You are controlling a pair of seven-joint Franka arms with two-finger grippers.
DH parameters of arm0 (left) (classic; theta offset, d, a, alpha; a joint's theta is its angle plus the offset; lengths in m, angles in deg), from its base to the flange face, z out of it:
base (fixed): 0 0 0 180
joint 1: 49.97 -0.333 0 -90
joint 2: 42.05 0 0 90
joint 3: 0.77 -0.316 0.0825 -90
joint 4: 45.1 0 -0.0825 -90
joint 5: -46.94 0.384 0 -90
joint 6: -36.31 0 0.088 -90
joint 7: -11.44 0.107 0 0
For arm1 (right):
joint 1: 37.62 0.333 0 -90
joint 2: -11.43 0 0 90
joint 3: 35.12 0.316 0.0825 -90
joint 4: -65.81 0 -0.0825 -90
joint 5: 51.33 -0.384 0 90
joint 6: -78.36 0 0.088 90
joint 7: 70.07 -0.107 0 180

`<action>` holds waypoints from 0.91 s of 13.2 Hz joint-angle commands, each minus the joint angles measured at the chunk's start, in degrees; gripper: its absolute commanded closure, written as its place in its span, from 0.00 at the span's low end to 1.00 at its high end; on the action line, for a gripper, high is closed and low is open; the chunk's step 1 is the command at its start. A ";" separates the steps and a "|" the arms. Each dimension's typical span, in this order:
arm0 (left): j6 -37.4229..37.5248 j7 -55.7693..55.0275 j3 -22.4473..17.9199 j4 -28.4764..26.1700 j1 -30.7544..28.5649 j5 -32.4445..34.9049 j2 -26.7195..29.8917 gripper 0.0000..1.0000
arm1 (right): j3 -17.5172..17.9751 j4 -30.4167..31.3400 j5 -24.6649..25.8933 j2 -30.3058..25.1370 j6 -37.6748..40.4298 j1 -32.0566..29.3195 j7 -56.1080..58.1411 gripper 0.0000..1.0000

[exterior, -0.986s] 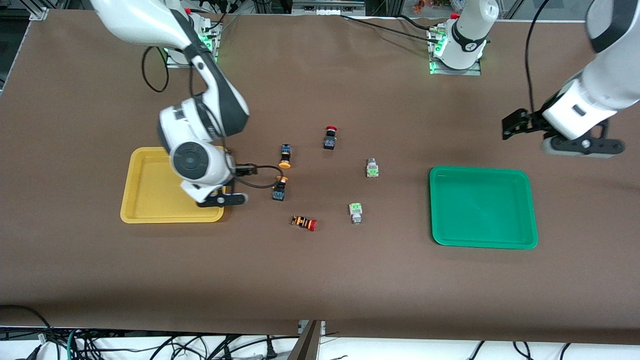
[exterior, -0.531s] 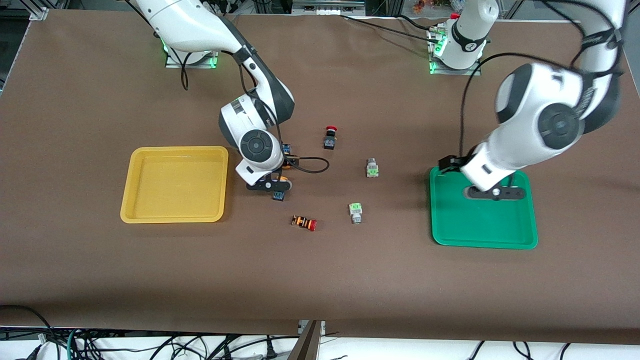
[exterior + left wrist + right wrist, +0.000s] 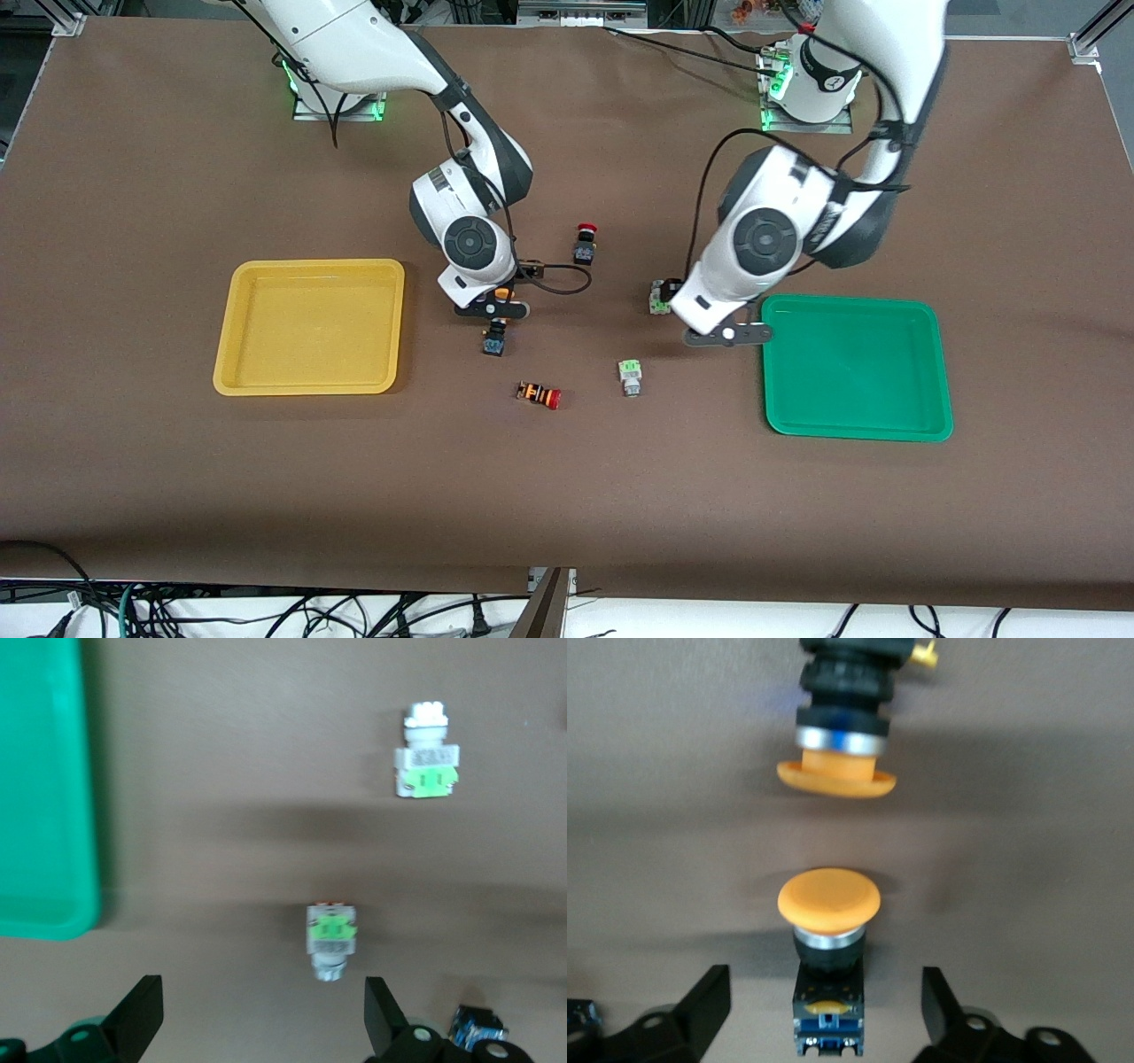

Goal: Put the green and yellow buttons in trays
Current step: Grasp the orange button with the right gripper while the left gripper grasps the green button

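Note:
My right gripper [image 3: 492, 308] is open over the two yellow buttons. In the right wrist view the gripper [image 3: 824, 1019] has the farther yellow button [image 3: 828, 904] between its fingers without touching it. In the front view only that button's orange cap [image 3: 502, 293] shows. The nearer yellow button [image 3: 493, 340] [image 3: 837, 726] lies cap to cap with it. My left gripper [image 3: 726, 335] [image 3: 261, 1028] is open beside the farther green button [image 3: 657, 297] [image 3: 330, 939]. The other green button [image 3: 630, 377] [image 3: 427, 771] lies nearer the camera. The yellow tray [image 3: 301, 328] and the green tray [image 3: 855, 368] [image 3: 40, 815] are empty.
A black button with a red cap [image 3: 585, 244] lies farther from the camera than the yellow buttons. An orange-striped button with a red cap [image 3: 539, 395] lies nearer the camera, between the nearer yellow and the nearer green button. A black cable [image 3: 563, 285] loops beside my right wrist.
My right gripper moved from over the yellow tray's edge to over the yellow buttons. My left gripper swung in from the table's end, across the green tray, to beside the farther green button.

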 commanded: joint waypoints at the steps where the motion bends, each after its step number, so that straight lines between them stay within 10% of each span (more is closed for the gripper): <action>1: -13.00 -2.33 0.10 -7.77 2.57 -1.30 -0.88 0.00 | -0.07 1.55 -1.05 -1.42 -0.48 0.21 -0.38 0.87; 5: -20.81 -2.52 0.02 -12.04 4.85 -1.22 -2.63 0.00 | -0.86 0.94 -1.05 -2.73 -0.30 -0.31 1.29 1.00; 9: -26.43 -2.61 0.01 -12.47 5.57 -0.34 -6.41 0.00 | -13.04 -1.35 -0.61 -7.83 13.29 -0.75 17.06 1.00; 12: -26.35 -2.34 0.01 -12.47 5.65 -0.34 -6.24 0.79 | -24.12 -1.18 -0.70 -8.54 16.83 -0.84 32.20 1.00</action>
